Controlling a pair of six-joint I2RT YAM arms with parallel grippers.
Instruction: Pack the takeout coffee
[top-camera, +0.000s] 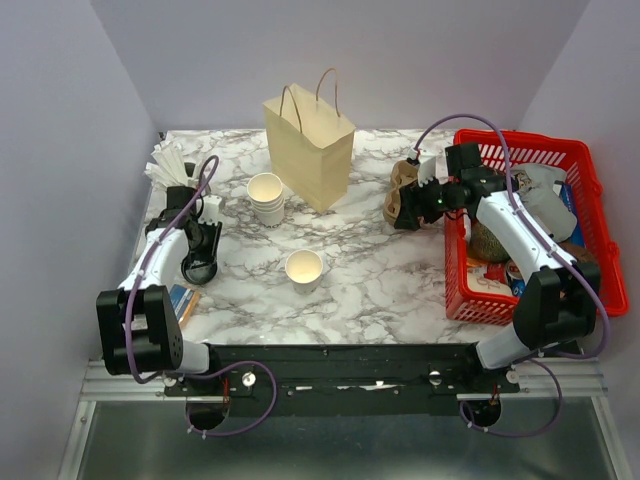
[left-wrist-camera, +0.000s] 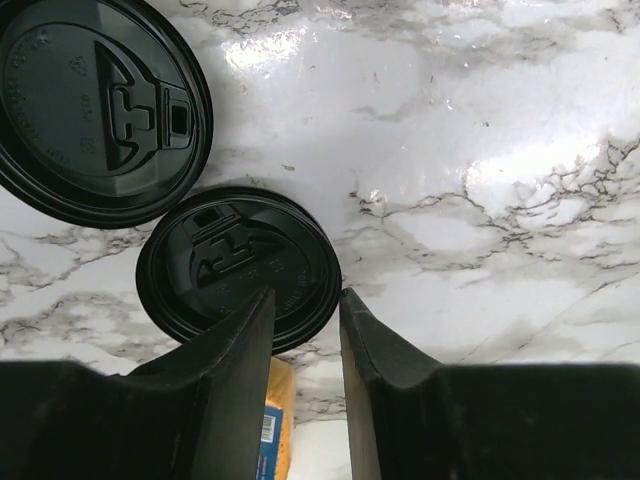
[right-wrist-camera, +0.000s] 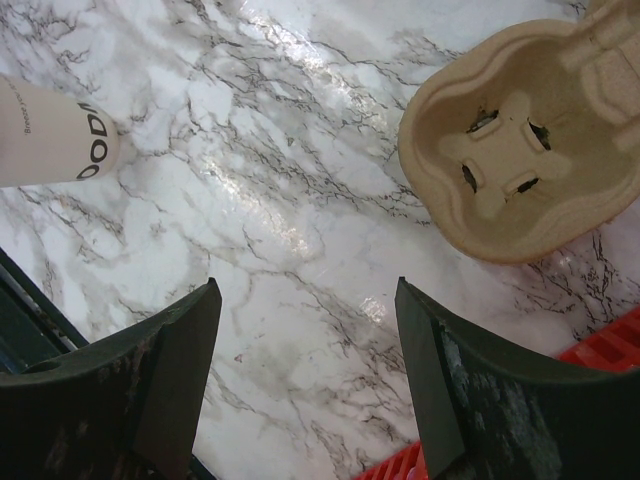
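No lidded takeout coffee is in view. A lone lidless white paper cup (top-camera: 303, 266) stands mid-table. Two loose black lids lie flat at the left: a small one (left-wrist-camera: 225, 260) and a larger one (left-wrist-camera: 90, 105). My left gripper (left-wrist-camera: 307, 292) hovers low over the small lid's lower right rim. Its jaws stand a narrow gap apart and grip nothing. In the top view it (top-camera: 200, 258) points down at the lids. My right gripper (right-wrist-camera: 307, 290) is wide open over bare marble, beside a brown pulp cup carrier (right-wrist-camera: 520, 150).
A tan paper bag (top-camera: 312, 145) stands at the back, a stack of lidless cups (top-camera: 266, 197) to its left. A red basket (top-camera: 590, 160) of goods fills the right side. White sticks (top-camera: 168, 162) sit far left. An orange and blue packet (left-wrist-camera: 272, 420) lies under my left fingers.
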